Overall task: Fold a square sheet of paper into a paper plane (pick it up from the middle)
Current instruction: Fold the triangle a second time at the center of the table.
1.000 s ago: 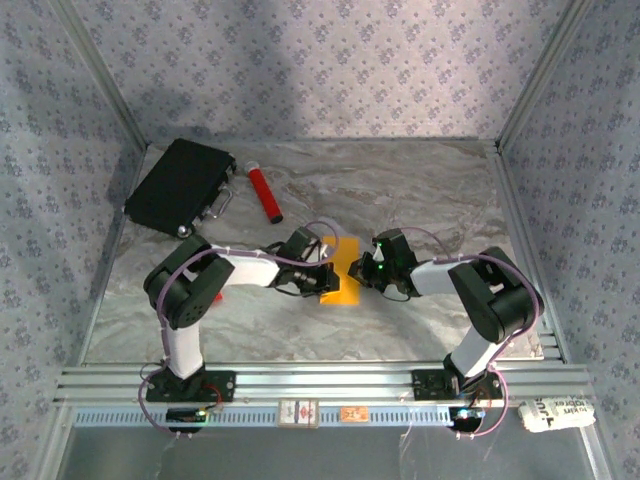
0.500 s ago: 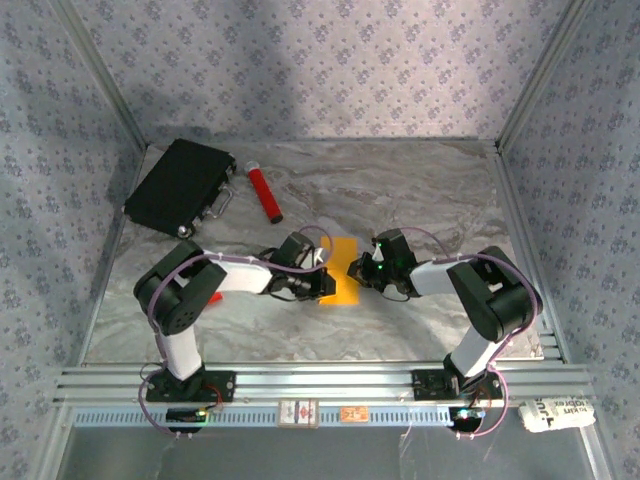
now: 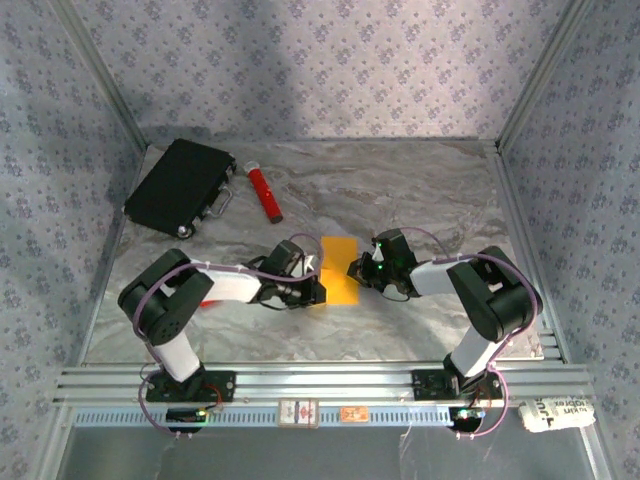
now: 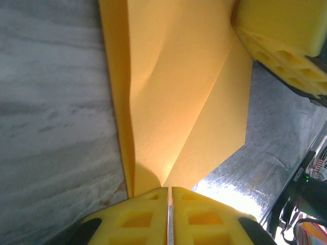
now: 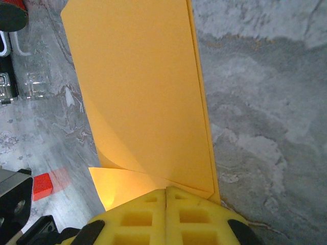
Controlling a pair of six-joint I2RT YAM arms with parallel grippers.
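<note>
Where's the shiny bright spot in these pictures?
Left wrist view: white glare on the table right beside the paper. Right wrist view: the paper glows brightest at its near corner. Top view: the paper looks brighter in its near half.

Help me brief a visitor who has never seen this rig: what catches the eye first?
The bright orange-yellow paper at mid-table, creased and pinched at an edge by the right gripper, with the left gripper still closing beside it. Next comes the red cylinder lying beside the black case at the table's far left.
</note>
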